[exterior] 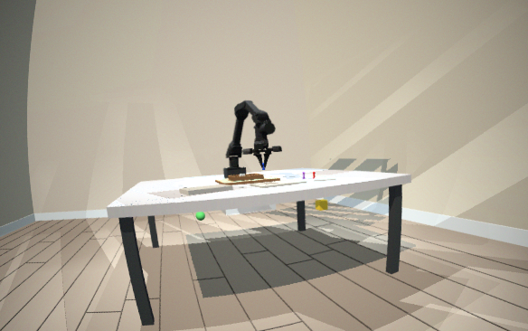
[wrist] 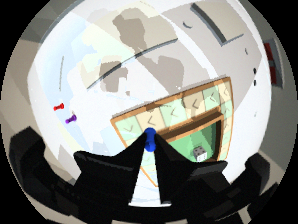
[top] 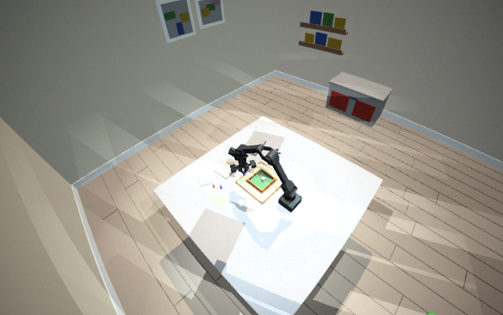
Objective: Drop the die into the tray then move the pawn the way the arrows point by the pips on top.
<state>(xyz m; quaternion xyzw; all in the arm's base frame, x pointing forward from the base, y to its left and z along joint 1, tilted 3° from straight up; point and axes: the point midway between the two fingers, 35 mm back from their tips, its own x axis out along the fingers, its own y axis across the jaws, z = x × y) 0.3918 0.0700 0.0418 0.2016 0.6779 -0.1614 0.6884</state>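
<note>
My gripper [top: 244, 170] [exterior: 263, 165] [wrist: 150, 136] is shut on a small blue pawn [top: 245, 172] [exterior: 263, 168] [wrist: 150, 137] and holds it a little above the far left edge of the board. The board [top: 251, 189] [exterior: 246, 180] [wrist: 169, 115] is a tan square with a ring of arrowed squares around a green dice tray [top: 257, 181] [wrist: 208, 137]. A white die [top: 263, 177] [wrist: 198, 155] lies in the tray. I cannot read its pips.
A red pawn [top: 213, 186] [exterior: 314, 174] [wrist: 57, 107] and a purple pawn [top: 220, 187] [exterior: 304, 174] [wrist: 72, 119] stand on the table left of the board. Flat sheets lie around them. A green ball [exterior: 200, 215] and a yellow cube [exterior: 321, 204] lie on the floor beyond the table.
</note>
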